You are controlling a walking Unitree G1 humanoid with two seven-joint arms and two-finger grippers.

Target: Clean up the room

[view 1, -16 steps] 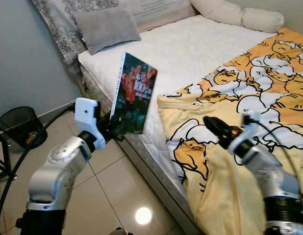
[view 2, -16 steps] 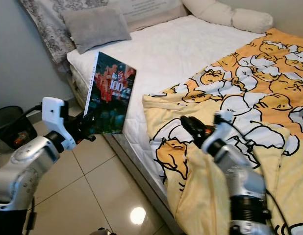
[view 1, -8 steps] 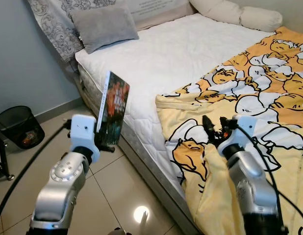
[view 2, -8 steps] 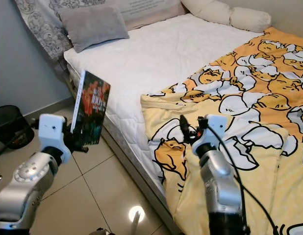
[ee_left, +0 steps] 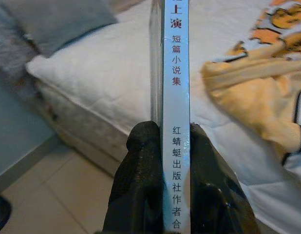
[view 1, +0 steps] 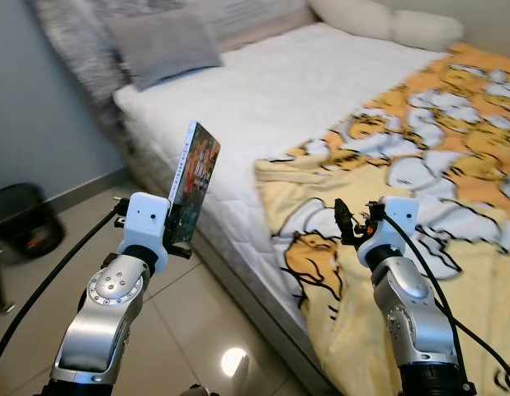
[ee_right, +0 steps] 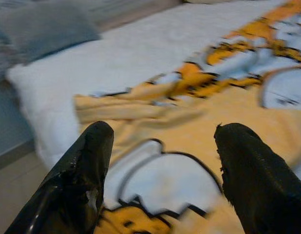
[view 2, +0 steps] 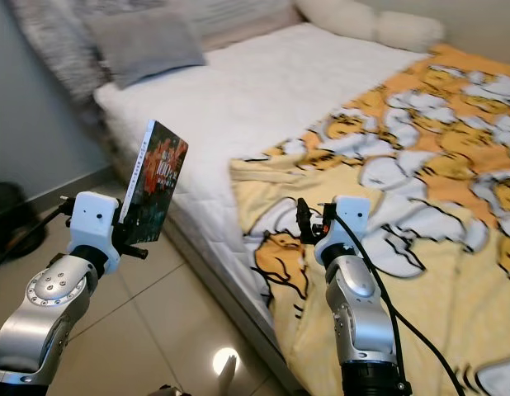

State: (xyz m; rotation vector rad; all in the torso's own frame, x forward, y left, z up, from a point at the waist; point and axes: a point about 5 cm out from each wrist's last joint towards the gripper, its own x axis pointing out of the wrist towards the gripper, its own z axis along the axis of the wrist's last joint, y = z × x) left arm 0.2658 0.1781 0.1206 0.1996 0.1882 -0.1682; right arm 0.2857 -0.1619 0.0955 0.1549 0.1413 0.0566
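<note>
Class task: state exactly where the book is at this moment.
The book stands upright in the left gripper, pinched at its spine, on the robot's left above the tiled floor beside the bed.

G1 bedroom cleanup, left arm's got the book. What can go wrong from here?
1. The left gripper pinches only the lower part of the spine of the upright, red-covered paperback book, which stands tall above the fingers; it could pivot or slip out onto the tiled floor.
2. The open right gripper hovers well above the yellow cartoon-print blanket, which hangs over the edge of the white mattress; a finger could snag it and drag it off.
</note>
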